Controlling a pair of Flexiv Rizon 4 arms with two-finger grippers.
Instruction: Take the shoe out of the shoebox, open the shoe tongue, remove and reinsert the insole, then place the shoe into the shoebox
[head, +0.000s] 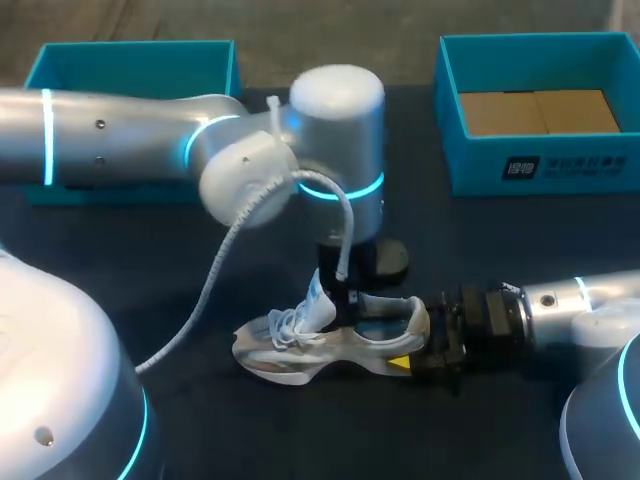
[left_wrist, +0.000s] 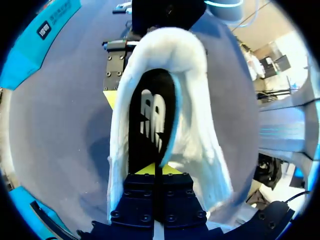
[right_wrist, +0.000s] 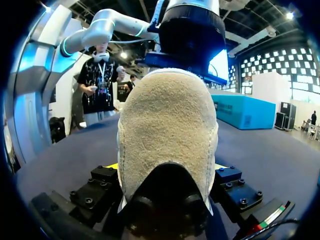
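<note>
Head: shoe (head: 320, 345) is out, heel between the right gripper (head: 415, 345) jaws, left gripper (head: 345, 285) over its opening; shoebox (head: 540, 165) well apart. Left wrist: jaws pressed together, apparently pinching the insole (left_wrist: 150, 115) end. Right wrist: jaws clamp the heel. Probably mid-insole step; reboxing left.

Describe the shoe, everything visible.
The shoe is a white sneaker with white laces, a rough beige suede-like heel and a black insole bearing a white logo. It rests on the dark table, outside both teal boxes, toe toward my left. The right claw clamps its heel from both sides; the left claw dips into its opening from above.
</note>
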